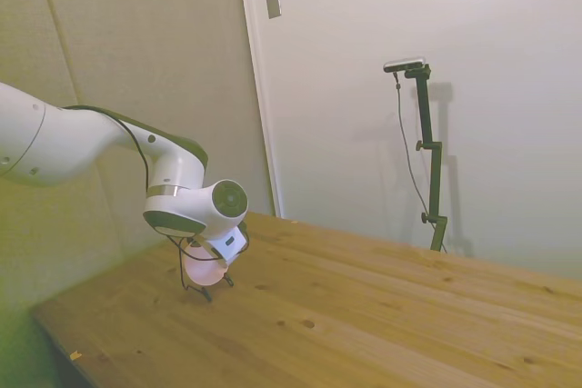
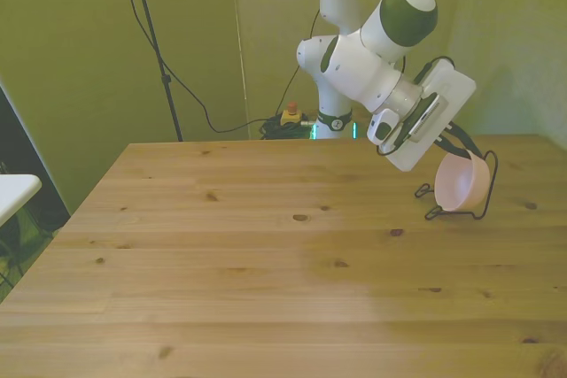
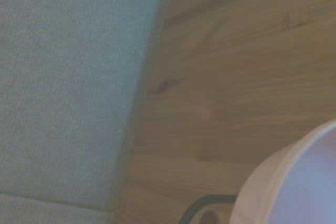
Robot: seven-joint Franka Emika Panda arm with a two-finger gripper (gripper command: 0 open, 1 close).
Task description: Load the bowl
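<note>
The pale-pink bowl stands on its edge inside a small black wire rack near the front view's right table edge, with its opening facing the front view's left. My gripper comes down on the bowl's upper rim and is shut on it. From the side, the bowl glows pink under the white hand, with the rack's feet on the wood and the gripper just above. The wrist view shows the bowl's rim close by and a bit of rack wire.
The wooden table stretches wide toward the front view's left. A grey padded wall runs along the table edge beside the rack. Cables and a stand pole rise behind the far edge.
</note>
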